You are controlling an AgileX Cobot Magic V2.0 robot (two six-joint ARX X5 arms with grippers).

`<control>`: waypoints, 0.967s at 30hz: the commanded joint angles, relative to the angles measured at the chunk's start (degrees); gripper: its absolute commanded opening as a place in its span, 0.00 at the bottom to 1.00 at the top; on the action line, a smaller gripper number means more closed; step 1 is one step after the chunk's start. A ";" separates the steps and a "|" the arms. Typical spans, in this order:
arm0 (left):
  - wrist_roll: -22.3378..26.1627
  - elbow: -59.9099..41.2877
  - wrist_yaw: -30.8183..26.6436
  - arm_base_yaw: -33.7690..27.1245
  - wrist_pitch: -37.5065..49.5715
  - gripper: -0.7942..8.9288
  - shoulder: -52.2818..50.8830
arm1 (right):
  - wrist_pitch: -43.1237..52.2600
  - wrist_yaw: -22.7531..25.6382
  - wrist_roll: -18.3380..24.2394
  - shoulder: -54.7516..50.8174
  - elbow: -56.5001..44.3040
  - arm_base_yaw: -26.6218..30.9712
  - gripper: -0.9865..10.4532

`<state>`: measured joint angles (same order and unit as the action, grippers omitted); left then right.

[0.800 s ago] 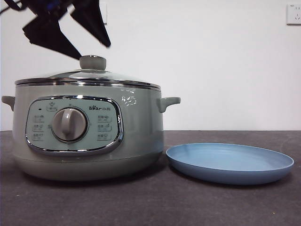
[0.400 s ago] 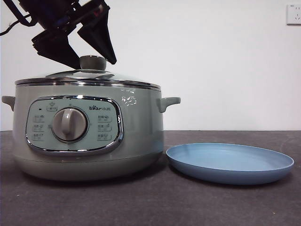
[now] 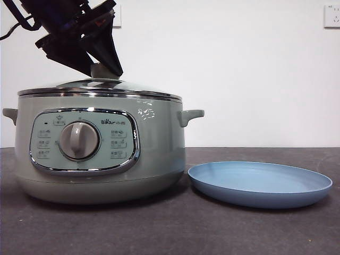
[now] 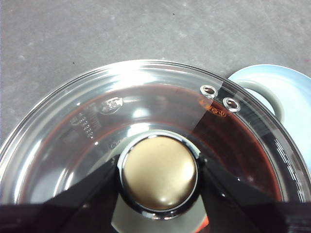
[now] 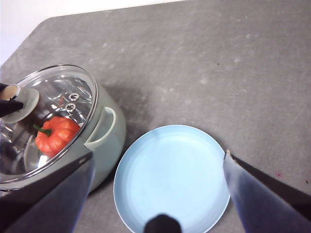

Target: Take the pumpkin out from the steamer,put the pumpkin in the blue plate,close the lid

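Currently, stock of the table as I read it from my station, taking the steamer (image 3: 101, 149) as landmark and working from the near edge back.

Item 1: blue plate (image 3: 260, 184). Just beside the steamer's handle side, on the dark tabletop (image 3: 170, 228); nothing lies in it. Shallow, low rim, matte.

Item 2: steamer. Pale green body, dial and control panel facing the front camera. Lid (image 4: 97, 126) seated on its rim.

Item 3: pumpkin (image 5: 56, 134). Inside the steamer, under the glass, seen through the lid from the right wrist camera. I judge it light and stiff, ribbed enough to grip across the body (the green stem looks too thin to trust).

Item 4: left gripper (image 4: 158, 174). Directly over the steamer, one jaw on either side of the lid's knob (image 4: 159, 172). The jaws flank the knob closely and press on it. The lid I judge heavy for its size, hard, smooth and breakable; the knob is the only sensible hold, and the grip must be firm so the glass does not swing or slip.

Item 5: right gripper (image 5: 158, 194). Waiting high above the blue plate, jaws spread wide, holding nothing.

Item 6: white wall (image 3: 239, 69), behind the steamer.
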<state>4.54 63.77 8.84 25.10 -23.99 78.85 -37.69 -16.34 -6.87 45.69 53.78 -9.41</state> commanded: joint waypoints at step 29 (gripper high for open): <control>2.49 0.15 -28.52 -0.04 -1.81 0.07 -34.01 | 4.57 -0.02 3.82 29.20 13.07 -20.37 0.59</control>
<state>5.63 63.29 -18.74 25.15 -27.88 45.95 -33.67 -16.40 -4.45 72.73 64.69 -28.62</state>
